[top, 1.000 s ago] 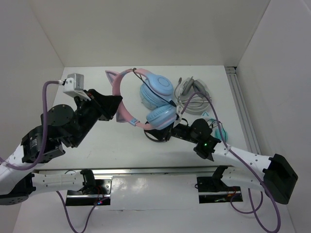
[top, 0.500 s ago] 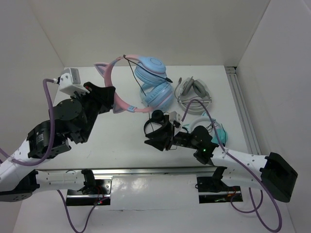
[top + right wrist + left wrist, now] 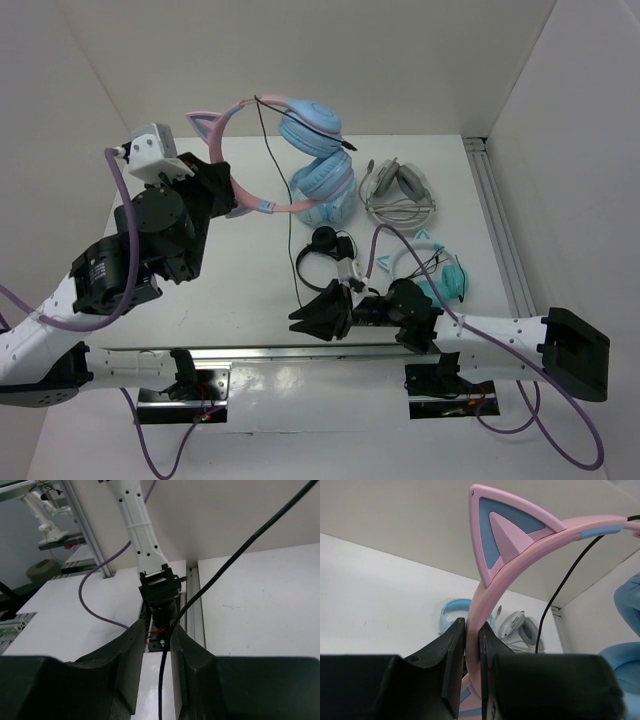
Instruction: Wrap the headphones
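Observation:
The headphones hang in the air: pink cat-ear headband [image 3: 250, 205], two light blue ear cups [image 3: 322, 185], thin black cable [image 3: 292, 245]. My left gripper [image 3: 228, 195] is shut on the headband and holds it up; the left wrist view shows the jaws [image 3: 472, 625] clamping the pink band [image 3: 485, 590] under a cat ear. The cable drops from the headband down to my right gripper [image 3: 305, 318] near the table's front edge. In the right wrist view the gripper [image 3: 159, 627] stands a little apart, with the cable [image 3: 250, 545] running between its jaws and bending against the right finger.
A grey-white pair of headphones [image 3: 398, 190] lies at the back right. A teal pair with a white cat-ear headband [image 3: 440, 272] lies just beyond my right arm. A small black headset [image 3: 325, 242] lies mid-table. A metal rail [image 3: 497, 220] runs along the right side.
My left gripper has lifted the headphones up and back, off the table. My right gripper has moved from under the ear cups toward the front edge, and the cable now stretches between them.

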{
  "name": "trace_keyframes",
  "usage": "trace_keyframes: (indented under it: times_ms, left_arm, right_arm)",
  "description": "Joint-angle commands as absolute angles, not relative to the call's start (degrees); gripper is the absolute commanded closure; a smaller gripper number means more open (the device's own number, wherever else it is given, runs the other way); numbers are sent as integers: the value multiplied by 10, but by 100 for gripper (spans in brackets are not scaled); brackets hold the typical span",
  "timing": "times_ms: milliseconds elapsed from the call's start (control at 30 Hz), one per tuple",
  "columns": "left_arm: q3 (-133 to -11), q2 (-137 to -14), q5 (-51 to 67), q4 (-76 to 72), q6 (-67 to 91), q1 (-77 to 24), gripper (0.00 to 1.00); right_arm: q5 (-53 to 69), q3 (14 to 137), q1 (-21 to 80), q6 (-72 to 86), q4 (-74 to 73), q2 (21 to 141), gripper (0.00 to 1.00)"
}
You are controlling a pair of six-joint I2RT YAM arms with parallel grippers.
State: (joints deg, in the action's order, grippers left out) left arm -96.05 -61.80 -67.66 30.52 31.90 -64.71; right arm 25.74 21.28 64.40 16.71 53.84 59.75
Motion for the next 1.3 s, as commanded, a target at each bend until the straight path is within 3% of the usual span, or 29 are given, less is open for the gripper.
trace_keyframes:
  times_ms: [0, 233, 367, 433, 467, 633, 1067, 1233, 1267]
  left_arm:
    - [-979, -608, -709, 221, 295, -650, 100]
    - [-974, -613, -748, 186, 254, -650, 100]
    - [-932, -607, -781, 93, 150, -650, 100]
    - [-900, -607, -794, -15, 88, -643, 100]
    - [-876, -600, -795, -30, 70, -636, 100]
    - [-857, -600, -766, 130, 190, -608, 100]
    - [-701, -582, -848, 195, 164, -608, 100]
    - [-667, -574, -824, 210, 172, -608, 100]
    - [-672, -574, -818, 267, 191, -608, 100]
  right_arm:
    - [244, 220, 670, 160, 603, 596, 66]
    - [237, 220, 706, 160, 602, 591, 66]
    - [237, 226, 734, 160, 607, 596, 66]
    - [237, 226, 744, 160, 607, 596, 74]
    - [230, 233, 757, 154, 607, 596, 87]
    - [206, 268, 781, 121, 529, 585, 100]
    - [95, 488, 792, 0, 142, 542, 100]
    - [59, 605, 792, -38, 21, 558, 100]
    - [50, 619, 792, -43, 6, 566, 100]
